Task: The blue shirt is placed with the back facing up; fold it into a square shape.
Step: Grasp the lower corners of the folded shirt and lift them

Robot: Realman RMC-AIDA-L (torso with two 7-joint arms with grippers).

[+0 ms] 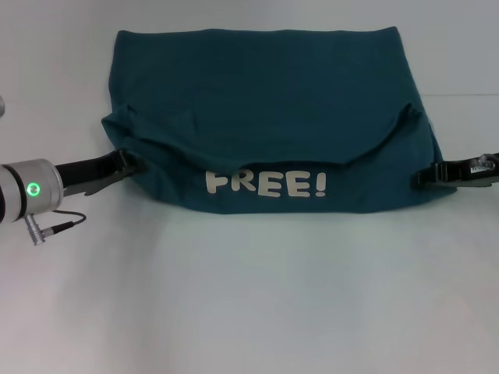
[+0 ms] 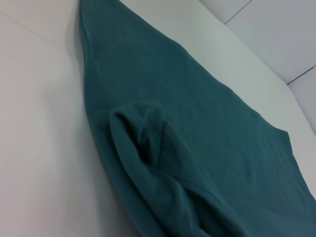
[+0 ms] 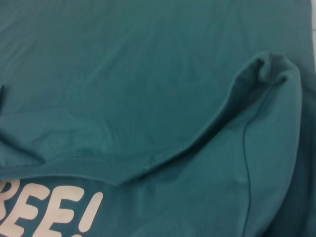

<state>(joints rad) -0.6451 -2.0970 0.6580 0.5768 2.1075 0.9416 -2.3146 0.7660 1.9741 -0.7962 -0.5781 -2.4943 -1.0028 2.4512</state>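
The blue shirt (image 1: 257, 93) lies spread across the far half of the white table (image 1: 249, 304). Its near part is folded over, so the white letters "FREE!" (image 1: 265, 185) face up along the near edge, under a curved hem. My left gripper (image 1: 129, 162) sits low at the shirt's left edge, by a bunched corner. At the right edge, my right gripper (image 1: 421, 176) touches the cloth. The left wrist view shows the shirt (image 2: 197, 128) with a rumpled fold close by. The right wrist view shows the shirt (image 3: 123, 74), the curved hem and part of the letters (image 3: 49, 212).
Bare white tabletop runs between the shirt's near edge and me. A thin grey cable (image 1: 62, 222) loops from the left wrist back to a plug on the same arm. In the left wrist view, pale floor tiles (image 2: 276, 29) show past the table's far edge.
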